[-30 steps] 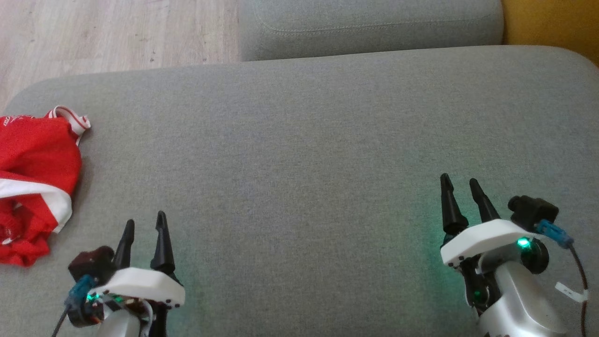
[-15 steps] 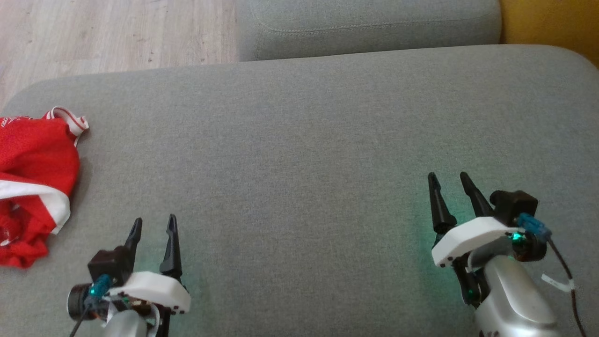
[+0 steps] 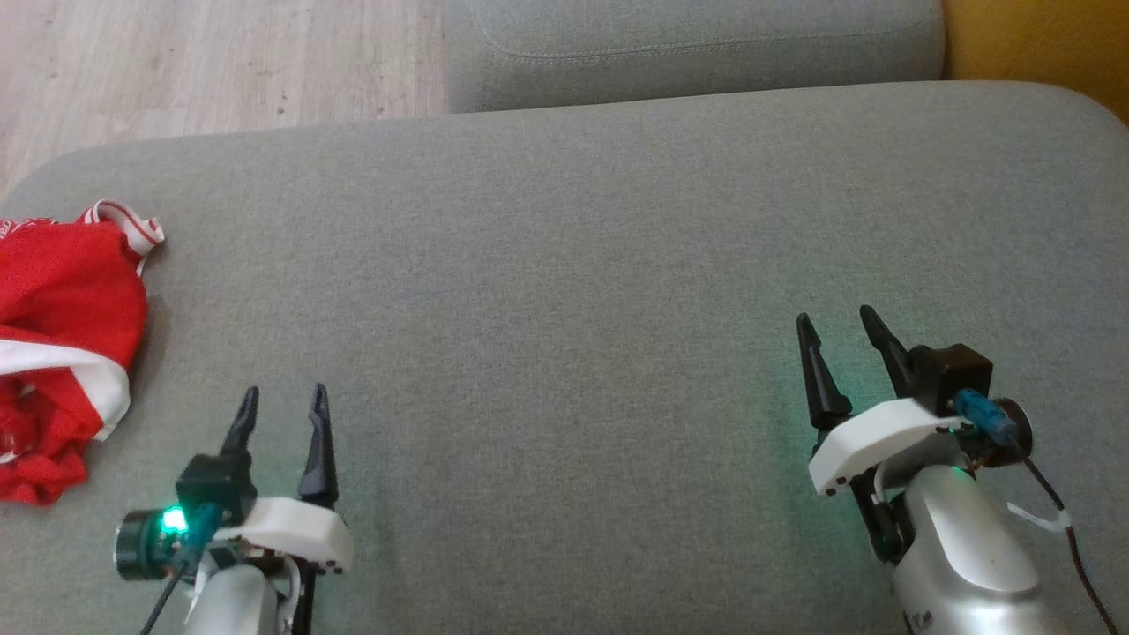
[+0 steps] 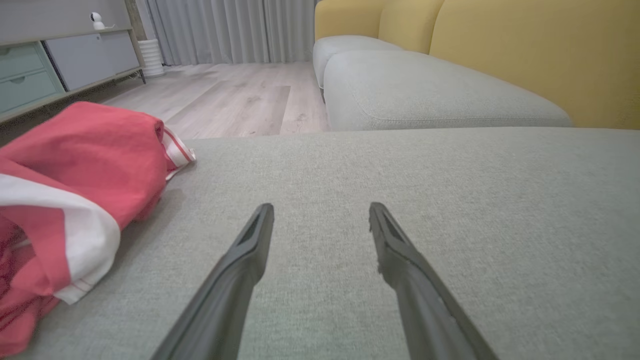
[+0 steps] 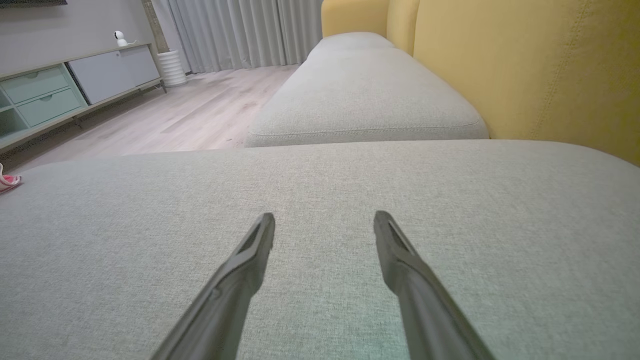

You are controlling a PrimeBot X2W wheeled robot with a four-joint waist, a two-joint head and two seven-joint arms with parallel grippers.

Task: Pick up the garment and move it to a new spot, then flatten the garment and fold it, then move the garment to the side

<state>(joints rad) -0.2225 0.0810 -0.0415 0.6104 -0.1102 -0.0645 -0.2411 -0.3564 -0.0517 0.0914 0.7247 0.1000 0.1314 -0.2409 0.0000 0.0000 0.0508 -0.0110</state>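
Right, far left: the shirt [image 3: 62,300] lies crumpled in a red-and-white heap at the left edge of the grey cushion [image 3: 564,247], with a striped cuff poking out at its far corner. Near it, to the right, my left gripper [image 3: 284,390] hangs over bare fabric, fingers spread and holding nothing. Well across the cushion, my right gripper [image 3: 834,313] is the same, fingers apart and empty. Beyond the cushion there's wooden floor [image 3: 176,62].

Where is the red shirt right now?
In the head view, the red shirt lies crumpled on the grey cushion at the far left, left of the left hand.
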